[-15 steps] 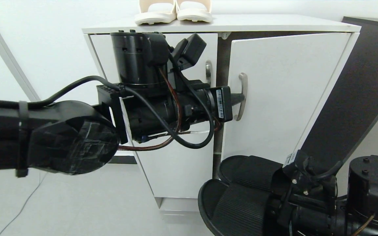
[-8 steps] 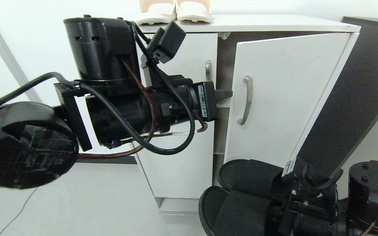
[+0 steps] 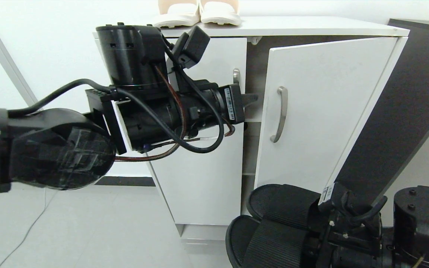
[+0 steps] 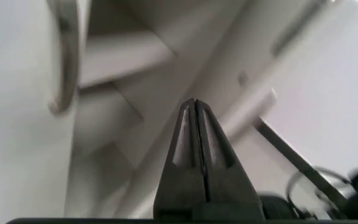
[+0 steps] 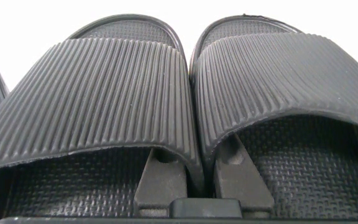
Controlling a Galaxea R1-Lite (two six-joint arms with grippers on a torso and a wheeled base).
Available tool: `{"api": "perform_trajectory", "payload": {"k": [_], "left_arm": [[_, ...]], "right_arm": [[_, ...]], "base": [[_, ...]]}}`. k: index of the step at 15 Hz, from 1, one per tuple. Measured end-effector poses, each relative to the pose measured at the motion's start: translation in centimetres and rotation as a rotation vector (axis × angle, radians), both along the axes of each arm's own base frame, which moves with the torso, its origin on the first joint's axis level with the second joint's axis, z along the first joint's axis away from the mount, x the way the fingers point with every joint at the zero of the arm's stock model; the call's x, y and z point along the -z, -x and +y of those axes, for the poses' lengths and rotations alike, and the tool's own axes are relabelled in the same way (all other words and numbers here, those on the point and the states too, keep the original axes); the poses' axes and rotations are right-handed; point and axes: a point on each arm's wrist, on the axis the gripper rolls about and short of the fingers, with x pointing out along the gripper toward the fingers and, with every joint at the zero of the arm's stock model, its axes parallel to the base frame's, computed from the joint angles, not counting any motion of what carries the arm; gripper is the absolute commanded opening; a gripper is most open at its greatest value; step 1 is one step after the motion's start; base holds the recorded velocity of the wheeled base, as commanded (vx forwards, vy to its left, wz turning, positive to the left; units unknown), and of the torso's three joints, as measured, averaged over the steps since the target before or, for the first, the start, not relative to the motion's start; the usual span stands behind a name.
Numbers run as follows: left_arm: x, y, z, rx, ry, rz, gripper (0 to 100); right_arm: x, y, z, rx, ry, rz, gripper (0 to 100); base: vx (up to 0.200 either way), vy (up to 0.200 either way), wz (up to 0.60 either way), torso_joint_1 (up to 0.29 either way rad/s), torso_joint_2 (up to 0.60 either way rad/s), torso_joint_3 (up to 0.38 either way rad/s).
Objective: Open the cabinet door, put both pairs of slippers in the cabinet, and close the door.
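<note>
The white cabinet [image 3: 311,26] has its right door [image 3: 322,111] swung partly open, showing a dark gap and a shelf edge. My left gripper [image 3: 254,99] is shut and empty, its tip in the gap just left of the right door's handle [image 3: 281,113]. In the left wrist view the left gripper [image 4: 196,109] points past a metal door handle [image 4: 64,56] at an inner shelf. My right gripper [image 5: 197,180] is shut on the pair of black slippers [image 5: 185,87], low in front of the cabinet [image 3: 274,219]. The white slippers [image 3: 197,13] sit on the cabinet top.
The left door [image 3: 199,178] is closed, its small handle [image 3: 236,76] just above my left gripper. A dark panel [image 3: 404,111] leans behind the cabinet's right side. Pale floor [image 3: 69,230] lies open to the left, with a thin cable [image 3: 28,230] across it.
My left gripper has come off the right door's handle and drawn back left into the gap. The right door has swung further open. The black slippers have barely moved.
</note>
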Motion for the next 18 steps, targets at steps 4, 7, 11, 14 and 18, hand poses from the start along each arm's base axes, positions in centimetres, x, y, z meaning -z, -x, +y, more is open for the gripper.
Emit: {"api": "perform_trajectory", "payload": {"k": [4, 7, 11, 14, 18], "left_arm": [[1.3, -2.8, -1.4, -0.021, 0.026, -0.031, 0], [2.5, -4.1, -1.6, -0.037, 0.016, -0.005, 0], [2.6, -4.6, -1.9, -0.037, 0.049, -0.005, 0], [2.8, -3.8, -3.1, 0.001, 0.051, -0.006, 0], [2.4, -1.5, -5.7, 0.092, 0.094, -0.054, 0]], "right_arm": [[0.3, 0.0, 0.0, -0.001, 0.010, 0.009, 0], [0.7, -0.1, 0.2, -0.002, 0.021, 0.019, 0], [1.0, 0.1, 0.5, -0.017, 0.032, 0.028, 0], [1.4, 0.9, 0.8, -0.051, 0.044, 0.038, 0], [1.5, 1.4, 0.9, -0.075, 0.050, 0.041, 0]], "base": [[0.000, 0.000, 0.00, 0.000, 0.00, 0.000], [-0.067, 0.000, 0.00, -0.001, 0.00, 0.001], [-0.200, 0.000, 0.00, 0.001, 0.00, 0.000], [-0.200, 0.000, 0.00, -0.002, 0.00, 0.001], [0.000, 0.000, 0.00, 0.000, 0.00, 0.000]]}}
